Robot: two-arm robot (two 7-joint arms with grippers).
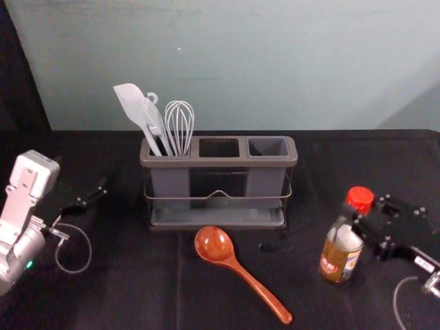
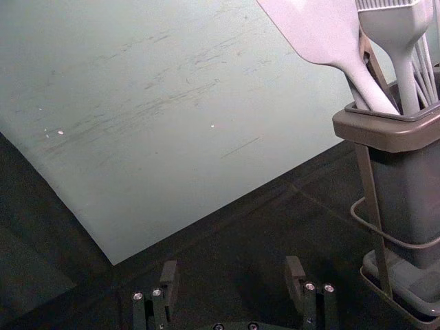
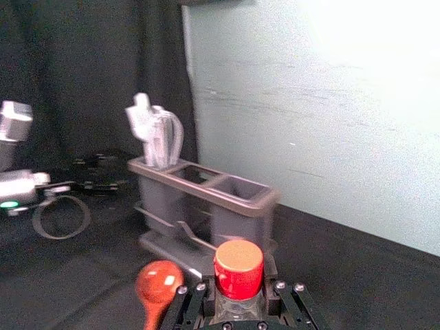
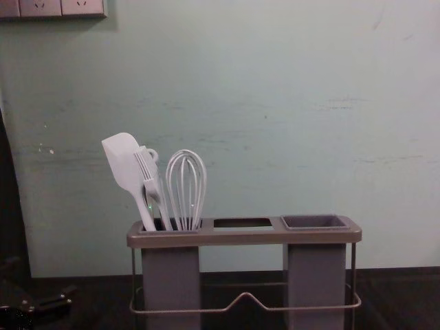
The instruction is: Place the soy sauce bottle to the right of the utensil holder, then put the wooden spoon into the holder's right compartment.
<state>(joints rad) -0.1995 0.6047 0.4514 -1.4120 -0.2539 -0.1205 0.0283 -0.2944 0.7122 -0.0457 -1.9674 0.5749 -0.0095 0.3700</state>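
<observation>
We've got the table point(image 1: 130, 302), with the utensil holder point(image 1: 218, 162) near its back edge. Towards the left edge, our left gripper point(image 2: 232, 269) idles, jaws spread. Towards the right edge, our right gripper point(image 3: 238, 292) grips the soy sauce bottle point(image 1: 333, 265) by the neck, right of the holder and nearer the front edge! Is the base down? We can't tell; released high or leaning, it could topple. The wooden spoon point(image 1: 215, 245) lies before the holder, where a low sweep might knock it.
</observation>
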